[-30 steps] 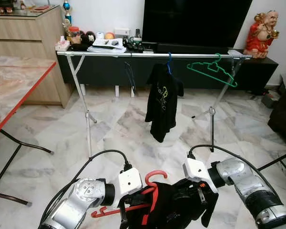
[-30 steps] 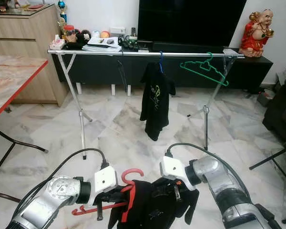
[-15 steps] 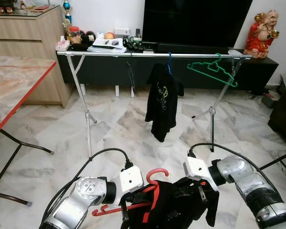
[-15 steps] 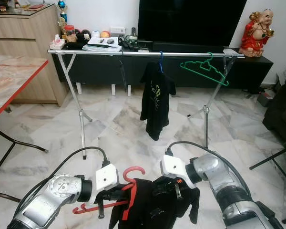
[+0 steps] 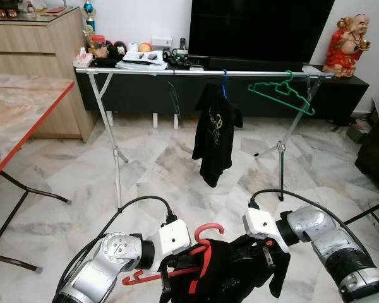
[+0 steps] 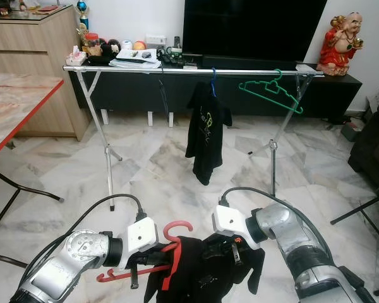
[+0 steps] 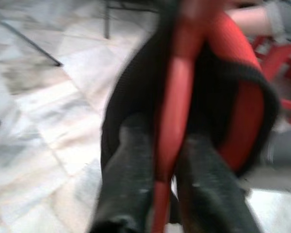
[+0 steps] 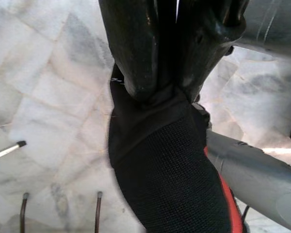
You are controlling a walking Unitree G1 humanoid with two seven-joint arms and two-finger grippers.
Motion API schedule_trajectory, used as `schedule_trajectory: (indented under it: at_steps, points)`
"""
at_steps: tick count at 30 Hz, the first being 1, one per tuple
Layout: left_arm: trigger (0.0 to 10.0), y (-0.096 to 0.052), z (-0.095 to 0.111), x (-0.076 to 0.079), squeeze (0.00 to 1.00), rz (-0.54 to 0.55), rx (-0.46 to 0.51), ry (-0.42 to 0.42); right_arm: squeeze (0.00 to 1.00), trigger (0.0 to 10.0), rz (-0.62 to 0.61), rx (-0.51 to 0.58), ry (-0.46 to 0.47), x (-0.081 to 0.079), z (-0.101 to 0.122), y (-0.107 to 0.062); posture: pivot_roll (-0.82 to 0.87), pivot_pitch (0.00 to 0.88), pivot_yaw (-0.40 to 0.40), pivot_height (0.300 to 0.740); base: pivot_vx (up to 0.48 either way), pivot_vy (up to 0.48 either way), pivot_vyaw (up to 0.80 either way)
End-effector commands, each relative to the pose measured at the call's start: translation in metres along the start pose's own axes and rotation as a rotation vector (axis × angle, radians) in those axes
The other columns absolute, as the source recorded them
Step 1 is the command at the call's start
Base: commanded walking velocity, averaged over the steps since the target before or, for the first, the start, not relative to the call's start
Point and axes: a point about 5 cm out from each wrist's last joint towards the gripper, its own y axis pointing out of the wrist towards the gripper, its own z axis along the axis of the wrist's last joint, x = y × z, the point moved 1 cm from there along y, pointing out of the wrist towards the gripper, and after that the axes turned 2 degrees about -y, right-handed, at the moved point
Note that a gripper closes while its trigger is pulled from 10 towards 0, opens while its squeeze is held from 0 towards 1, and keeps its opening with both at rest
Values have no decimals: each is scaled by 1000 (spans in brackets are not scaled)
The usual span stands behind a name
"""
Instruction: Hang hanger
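Low in front of me a red hanger (image 5: 199, 243) carries a black garment with red trim (image 5: 230, 271). My left gripper (image 5: 170, 270) is shut on the hanger's arm; the wrist view has the red bar (image 7: 172, 121) pinched between both black fingers. My right gripper (image 5: 256, 252) is shut on the black garment, and the cloth (image 8: 169, 165) bunches out from between its fingers. Ahead stands a silver clothes rail (image 5: 202, 73) with a black shirt (image 5: 216, 132) on a blue hanger and a bare green hanger (image 5: 281, 93).
A red-edged marble table (image 5: 19, 120) stands at the left. Behind the rail are a black TV cabinet (image 5: 252, 95), a television (image 5: 259, 28) and a red figurine (image 5: 347, 44). A dark seat (image 5: 376, 151) is at the right. Marble floor lies between me and the rail.
The garment's hanging edge under my right gripper has shifted slightly; both arms and the hanger stay almost where they were.
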Motion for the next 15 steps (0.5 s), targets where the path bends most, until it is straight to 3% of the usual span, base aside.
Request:
schedule_trajectory:
  at_steps: [1,15]
  points:
    - [10000,7,20,-1,1000,-18,74,44,0,0,-9,21,-6,2,5,3,35,0,-64,740,0,0,0]
    - [10000,-6,4,-3,1000,-38,-15,66,0,0,16,-39,0,-3,-5,4,39,0,-66,740,0,0,0]
